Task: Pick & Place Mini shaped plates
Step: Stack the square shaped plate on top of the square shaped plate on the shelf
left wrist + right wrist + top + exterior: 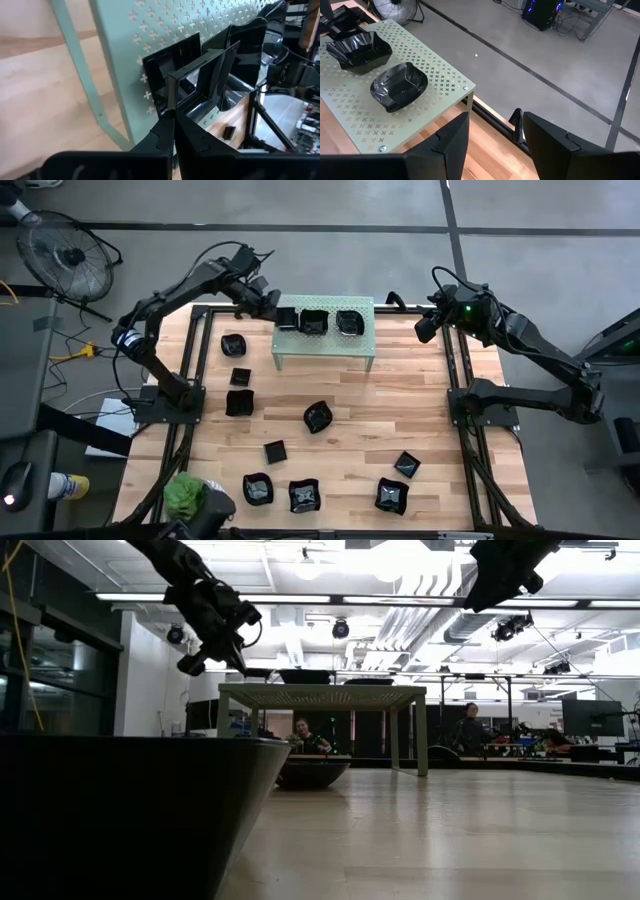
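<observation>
Left hand [277,313] at upper centre of high view, pinching a small square black plate [200,82] by its rim, over the left end of the green shelf [362,338]. Two more plates [313,322] on the shelf top. Right hand [424,328] upper right, fingers spread, holding nothing. About nine plates [317,417] scattered across the wooden counter [360,440], lower half of frame.

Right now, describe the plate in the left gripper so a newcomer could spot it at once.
Find the pale green perforated shelf at the far middle of the table. At its left end, the left gripper is shut on a small black square plate. Unlike the two plates resting farther along the shelf, this one is pinched by its rim.
</observation>
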### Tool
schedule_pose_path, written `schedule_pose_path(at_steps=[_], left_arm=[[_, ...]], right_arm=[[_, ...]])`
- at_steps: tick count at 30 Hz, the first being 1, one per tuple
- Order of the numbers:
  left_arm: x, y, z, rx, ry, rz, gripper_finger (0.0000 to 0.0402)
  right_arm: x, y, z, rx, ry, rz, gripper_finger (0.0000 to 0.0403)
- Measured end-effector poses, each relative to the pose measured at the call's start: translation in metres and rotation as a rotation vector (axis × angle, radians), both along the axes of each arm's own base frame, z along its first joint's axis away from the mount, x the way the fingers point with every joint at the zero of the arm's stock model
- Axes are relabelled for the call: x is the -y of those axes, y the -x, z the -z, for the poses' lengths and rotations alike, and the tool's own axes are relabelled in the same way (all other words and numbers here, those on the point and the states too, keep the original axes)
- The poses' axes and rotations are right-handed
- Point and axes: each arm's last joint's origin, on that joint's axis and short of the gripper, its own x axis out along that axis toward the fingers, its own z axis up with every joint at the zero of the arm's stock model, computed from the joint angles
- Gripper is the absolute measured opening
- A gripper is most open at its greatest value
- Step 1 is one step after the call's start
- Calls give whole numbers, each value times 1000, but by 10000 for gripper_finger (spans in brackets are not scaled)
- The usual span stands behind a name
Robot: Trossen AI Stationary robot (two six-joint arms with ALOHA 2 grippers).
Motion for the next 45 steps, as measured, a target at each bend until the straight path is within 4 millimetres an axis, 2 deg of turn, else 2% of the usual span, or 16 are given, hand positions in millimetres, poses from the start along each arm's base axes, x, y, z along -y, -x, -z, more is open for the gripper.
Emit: schedule_pose_path(at_steps=[17, 30, 45], left_arm=[[-1, -6, 0, -19, 20, -105, 0], [7, -14, 0, -42, 25, -99, 0], [6, -14, 1, -59, 10, -111, 0]], right_arm=[[0, 0, 0, 2, -5, -15, 181], [0, 0, 0, 0, -3, -17, 181], [-1, 0, 1, -6, -8, -26, 181]])
